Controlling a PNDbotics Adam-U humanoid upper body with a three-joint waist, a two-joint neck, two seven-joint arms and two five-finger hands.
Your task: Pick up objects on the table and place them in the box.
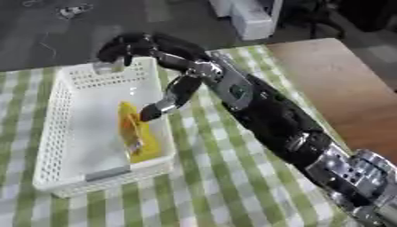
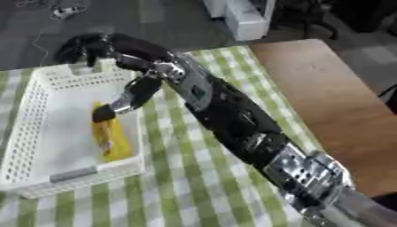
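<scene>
Right hand (image 1: 147, 46) over white perforated basket's (image 1: 54, 133) far rim, fingers curled, holding nothing visible. Yellow packet (image 1: 136, 133) lies inside basket against right wall. Green checked tabletop (image 1: 225, 186).

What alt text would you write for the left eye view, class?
The right robot hand reaches over a white perforated basket holding a yellow packet, on a green-and-white checked tablecloth. A bare wooden tabletop lies to the right.
</scene>
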